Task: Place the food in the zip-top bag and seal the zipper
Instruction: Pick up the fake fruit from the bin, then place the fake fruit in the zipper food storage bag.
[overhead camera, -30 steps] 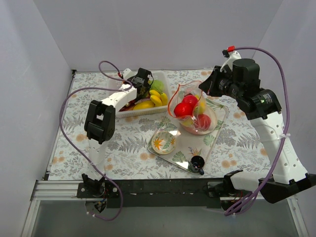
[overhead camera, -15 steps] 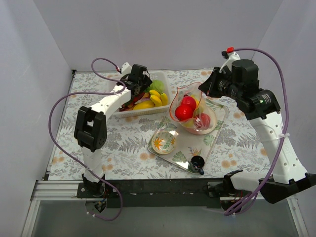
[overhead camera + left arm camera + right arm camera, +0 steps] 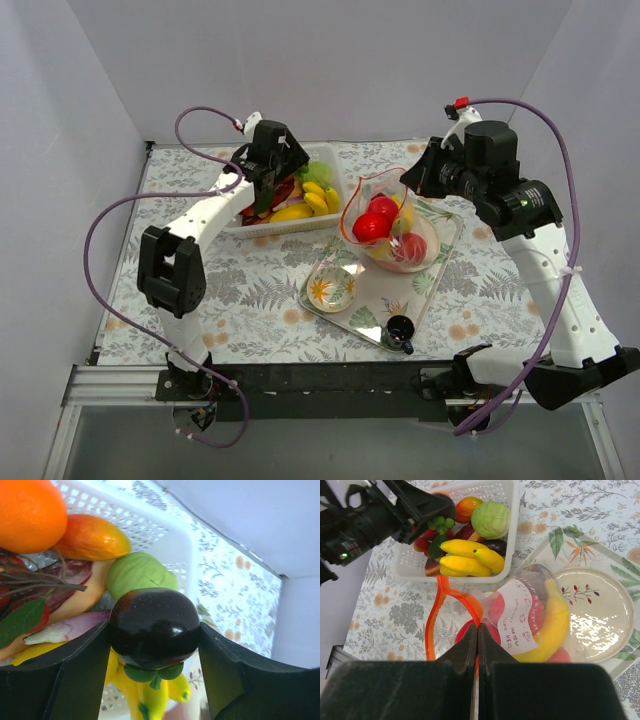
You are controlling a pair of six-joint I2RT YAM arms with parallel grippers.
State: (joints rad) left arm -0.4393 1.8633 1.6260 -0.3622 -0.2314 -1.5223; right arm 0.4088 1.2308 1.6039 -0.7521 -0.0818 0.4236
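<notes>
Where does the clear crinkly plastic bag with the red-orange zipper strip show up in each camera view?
Top external: the clear bag stands right of centre.
Left wrist: not in view.
Right wrist: the bag fills the centre, its mouth pinched by the right gripper.
Shared landmark: the white slotted basket, in all three views.

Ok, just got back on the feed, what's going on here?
The left jaws are shut on a dark purple mangosteen, held over the white basket, where more food remains. The right jaws pinch the zipper of the zip-top bag, holding its mouth up over the leaf-patterned tray. The bag already holds red apples and a banana. It is not sealed yet.
</notes>
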